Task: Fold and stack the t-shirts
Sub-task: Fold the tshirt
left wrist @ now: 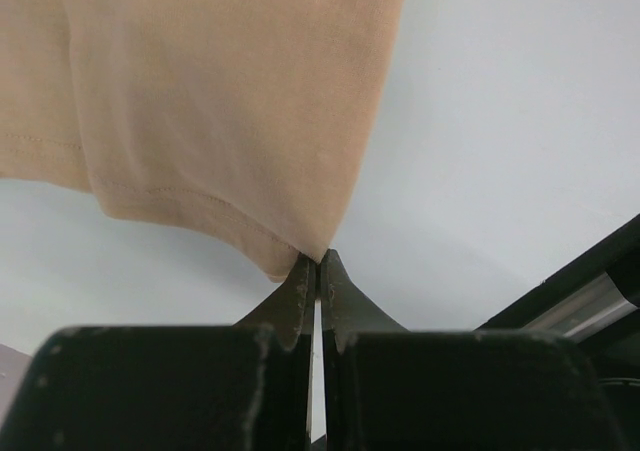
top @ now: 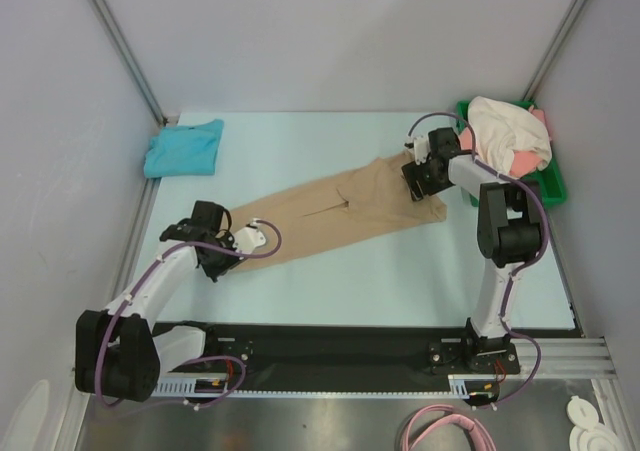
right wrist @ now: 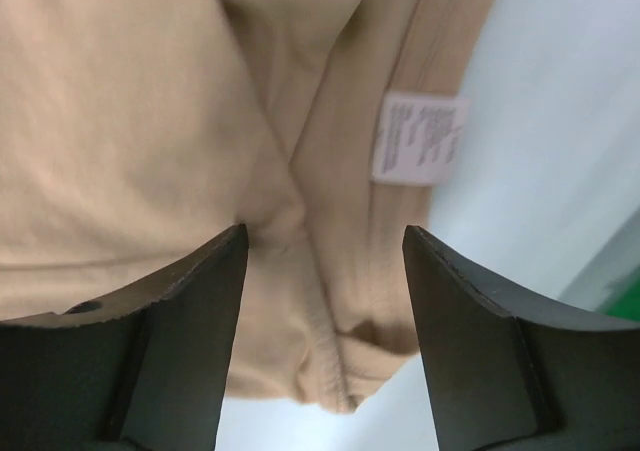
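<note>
1. Your tan shirt lies on the table as one long, narrow strip. Its long axis runs diagonally, from the near left by the left arm to the far right by the right arm.
2. The collar end points far right, where the right wrist view shows you a white label. The stitched hem end points near left.
3. The cloth is plain, soft beige, gathered lengthwise, with a dark crease near the middle of the strip.
4. Your left pincer is clenched, its tips pressed together on the hem corner of the tan shirt.
5. Your right pincer is released, its jaws wide apart over the bunched collar folds with a ridge of cloth between them. You cannot tell whether they touch the cloth.
6. The teal shirt sits folded at the far-left corner, well apart from the strip.
7. The cream shirt and the pink shirt are heaped in the green tray — just beside the right arm.
</note>
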